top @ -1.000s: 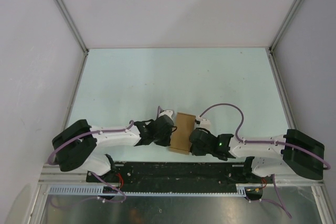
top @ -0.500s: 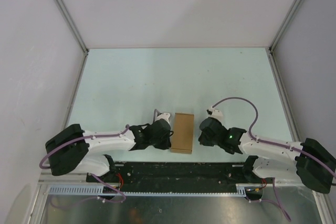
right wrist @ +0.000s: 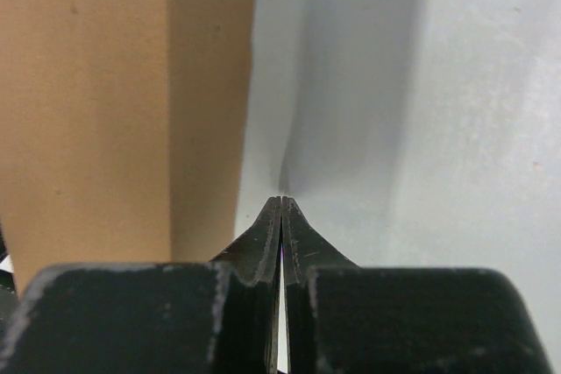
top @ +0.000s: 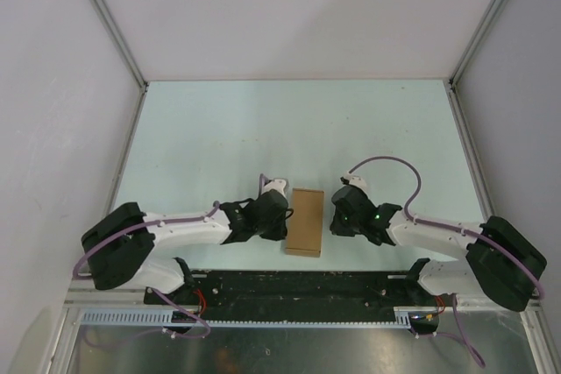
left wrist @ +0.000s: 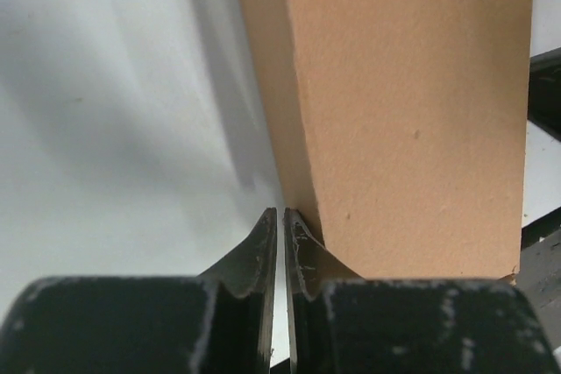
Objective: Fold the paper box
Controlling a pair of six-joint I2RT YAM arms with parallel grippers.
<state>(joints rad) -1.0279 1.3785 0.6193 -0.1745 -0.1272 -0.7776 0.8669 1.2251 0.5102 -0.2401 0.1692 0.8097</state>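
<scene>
The paper box [top: 305, 222] is a small closed brown cardboard box lying on the table between my two arms. It fills the upper right of the left wrist view [left wrist: 412, 111] and the left of the right wrist view [right wrist: 96, 111]. My left gripper [top: 286, 219] sits at the box's left wall, its jaws shut with nothing between them [left wrist: 281, 210]. My right gripper [top: 331, 216] is shut and empty, a small way off the box's right wall [right wrist: 281, 199].
The pale green table [top: 289, 137] is enclosed by white walls and metal frame posts [top: 110, 24]. A black base rail [top: 298, 286] runs along the near edge just in front of the box.
Both grippers pressed the box's sides a second ago. The right one drew back to the right. The left jaws have stayed shut.
</scene>
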